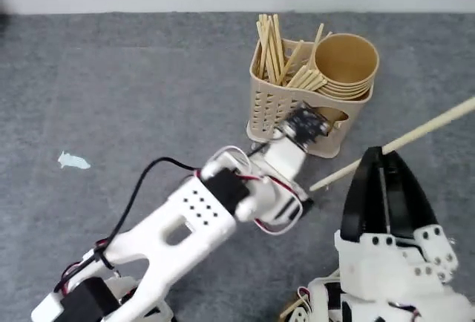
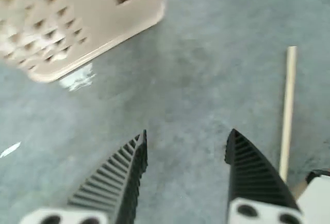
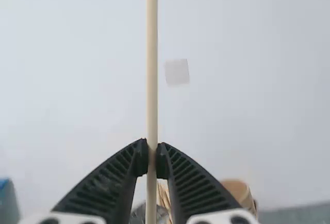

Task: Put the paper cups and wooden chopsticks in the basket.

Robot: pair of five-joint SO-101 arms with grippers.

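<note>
The beige basket (image 1: 278,107) stands at the back of the grey mat. It holds stacked paper cups (image 1: 345,62) and a bundle of wooden chopsticks (image 1: 278,51). My right gripper (image 1: 381,153) points upward, shut on a single chopstick (image 1: 423,129) that slants up to the right, off the mat. The right wrist view has this chopstick (image 3: 151,53) pinched between the shut fingers of the gripper (image 3: 151,154). My left arm (image 1: 223,203) is held above the mat in front of the basket. Its gripper (image 2: 188,133) hangs open over bare mat, with the basket (image 2: 77,22) just ahead and the held chopstick (image 2: 287,110) beside it.
A pale blue scrap (image 1: 73,161) lies on the mat at the left. A small clear scrap (image 2: 77,79) sits at the basket's foot. A tan stick end (image 1: 293,309) pokes out by the right arm's base. Open mat stretches left of the basket.
</note>
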